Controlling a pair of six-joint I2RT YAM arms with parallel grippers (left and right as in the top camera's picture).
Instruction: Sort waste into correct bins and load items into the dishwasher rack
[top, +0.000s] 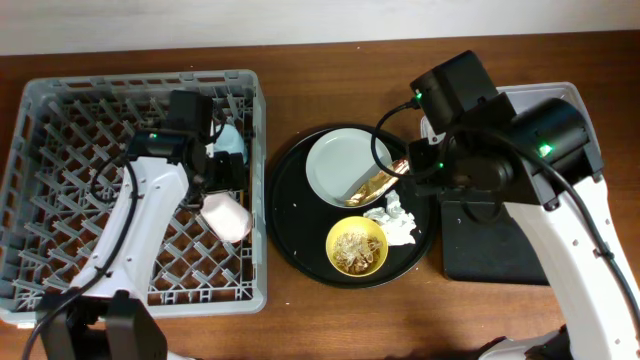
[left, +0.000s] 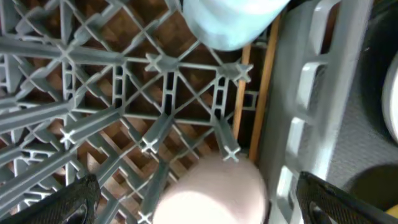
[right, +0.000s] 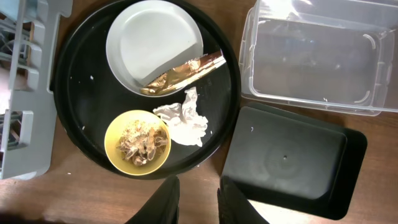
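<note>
The rack fills the left of the tabletop. The left gripper hangs over its right side with jaws wide and nothing in them. Just right of the rack lies the round tray. The clear tub sits to the tray's far right, and the black tray lies just in front of the tub. The right gripper is over bare tabletop between the two trays, its jaws narrowly parted and holding nothing.

The plate and the yellow bowl are on the round tray. The pink cup lies in the rack between the left fingers, apart from both, with the blue cup behind it. The napkin rests on the round tray beside the bowl. The wrapper lies across the plate's rim. The chopsticks lie along the rack's right wall. Scraps fill the bowl.
</note>
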